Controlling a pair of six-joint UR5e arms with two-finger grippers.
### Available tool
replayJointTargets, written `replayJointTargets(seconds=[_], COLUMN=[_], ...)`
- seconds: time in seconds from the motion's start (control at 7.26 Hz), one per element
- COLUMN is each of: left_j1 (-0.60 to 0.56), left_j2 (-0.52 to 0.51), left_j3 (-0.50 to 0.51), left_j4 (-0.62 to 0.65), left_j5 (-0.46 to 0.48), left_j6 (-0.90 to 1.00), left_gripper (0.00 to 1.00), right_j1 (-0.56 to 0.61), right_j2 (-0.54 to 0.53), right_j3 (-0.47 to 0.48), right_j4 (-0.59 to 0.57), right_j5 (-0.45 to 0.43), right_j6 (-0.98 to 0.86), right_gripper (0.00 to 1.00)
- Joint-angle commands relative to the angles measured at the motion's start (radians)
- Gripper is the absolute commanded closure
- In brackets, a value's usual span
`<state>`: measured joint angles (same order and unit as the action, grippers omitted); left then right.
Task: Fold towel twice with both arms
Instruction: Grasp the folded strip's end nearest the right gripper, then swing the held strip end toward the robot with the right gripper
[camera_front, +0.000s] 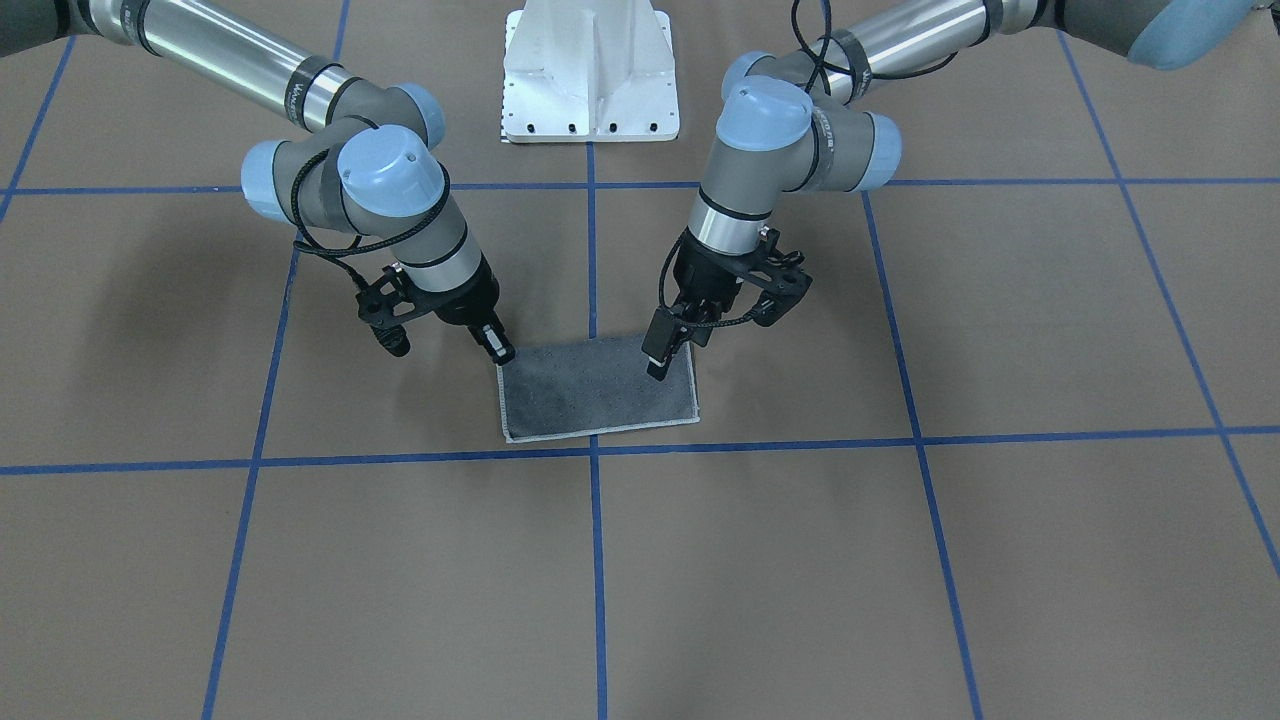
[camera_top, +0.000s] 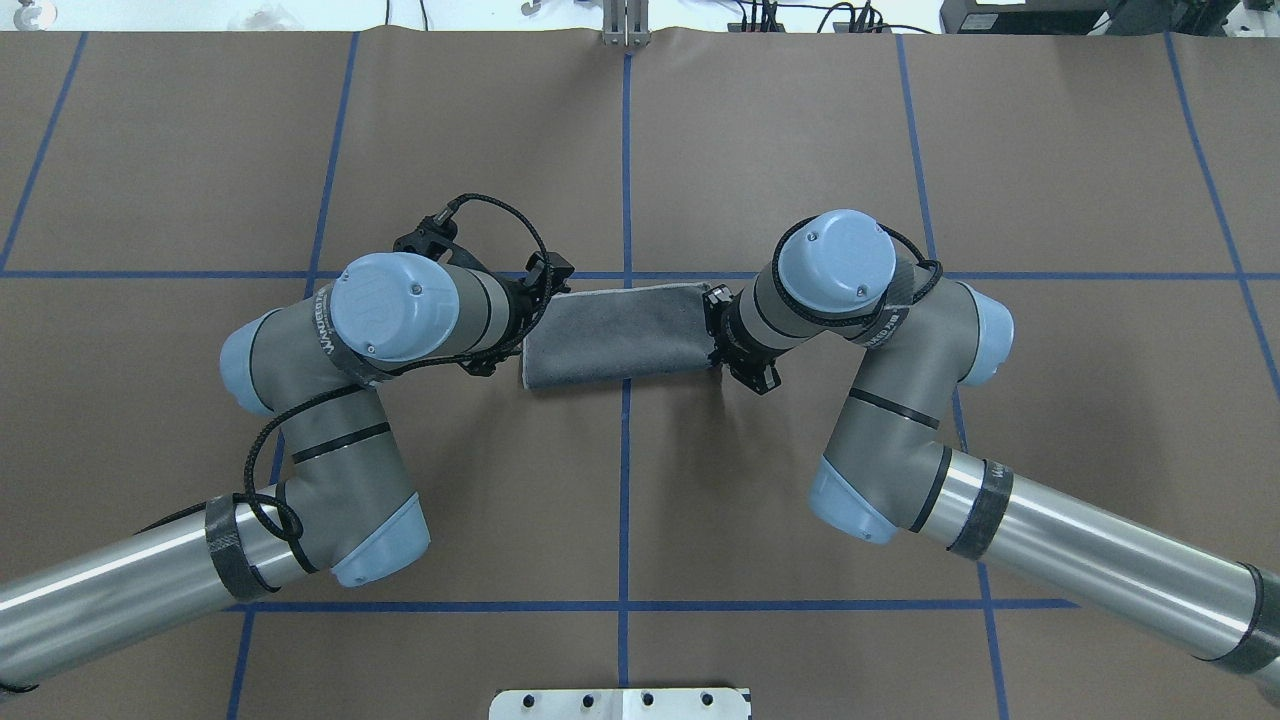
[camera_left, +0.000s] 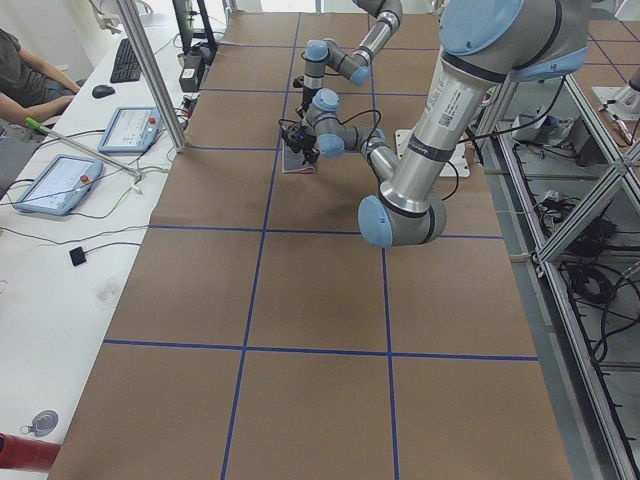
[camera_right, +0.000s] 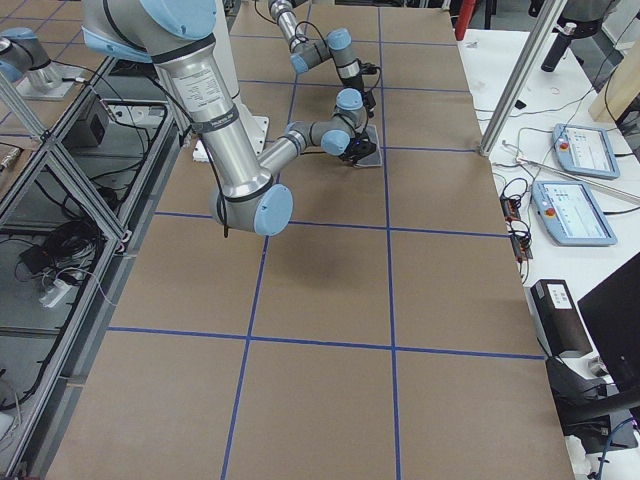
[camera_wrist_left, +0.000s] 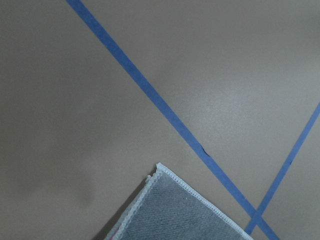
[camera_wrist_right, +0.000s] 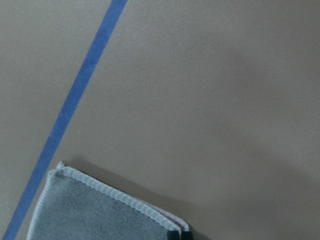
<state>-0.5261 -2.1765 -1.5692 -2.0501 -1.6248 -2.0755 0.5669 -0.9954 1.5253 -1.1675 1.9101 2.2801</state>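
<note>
One fold looks done, one left: the towel (camera_front: 598, 390) lies mid-surface, well clear of every edge, a doubled rectangle with its grey face up. My left gripper (camera_front: 678, 352) and right gripper (camera_front: 497, 348) sit low at its two short ends. My left fingers stand apart; my right fingers are closed. Count: one towel, two arms (left arm (camera_top: 340, 470), right arm (camera_top: 900, 430)), two grippers.

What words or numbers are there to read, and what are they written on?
White letters on the black band of the silver-grey left arm: too blurred to read.
The same on the right arm: too blurred.
Two tablet screens on the white side bench: too small.
</note>
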Motion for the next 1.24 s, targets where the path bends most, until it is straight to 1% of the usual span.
replayJointTargets(seconds=[0.0, 0.14, 0.28, 0.41, 0.69, 0.83, 1.1], left_j1=[-0.002, -0.002, -0.002, -0.003, -0.003, -0.003, -0.003], left_j2=[0.001, 0.003, 0.003, 0.004, 0.007, 0.007, 0.007], left_j3=[-0.015, -0.020, -0.028, -0.035, -0.037, -0.035, -0.035], left_j4=[0.002, 0.004, 0.004, 0.005, 0.007, 0.007, 0.008], left_j5=[-0.001, -0.001, -0.006, -0.019, -0.020, -0.021, -0.021], left_j6=[0.000, 0.000, 0.000, 0.000, 0.000, 0.000, 0.000], left_gripper=[0.01, 0.01, 0.01, 0.01, 0.01, 0.01, 0.01], right_j1=[-0.025, -0.051, -0.085, -0.120, -0.165, -0.180, -0.215], right_j2=[-0.014, -0.072, -0.077, -0.069, -0.062, -0.057, -0.014], right_j3=[0.053, 0.128, 0.159, 0.164, 0.188, 0.188, 0.177], right_j4=[-0.007, -0.008, -0.009, -0.009, -0.008, -0.005, -0.007], right_j5=[0.009, 0.019, 0.021, 0.021, 0.065, 0.067, 0.060], right_j6=[0.005, 0.040, 0.082, 0.131, 0.206, 0.244, 0.249], right_gripper=[1.00, 1.00, 1.00, 1.00, 1.00, 1.00, 1.00])
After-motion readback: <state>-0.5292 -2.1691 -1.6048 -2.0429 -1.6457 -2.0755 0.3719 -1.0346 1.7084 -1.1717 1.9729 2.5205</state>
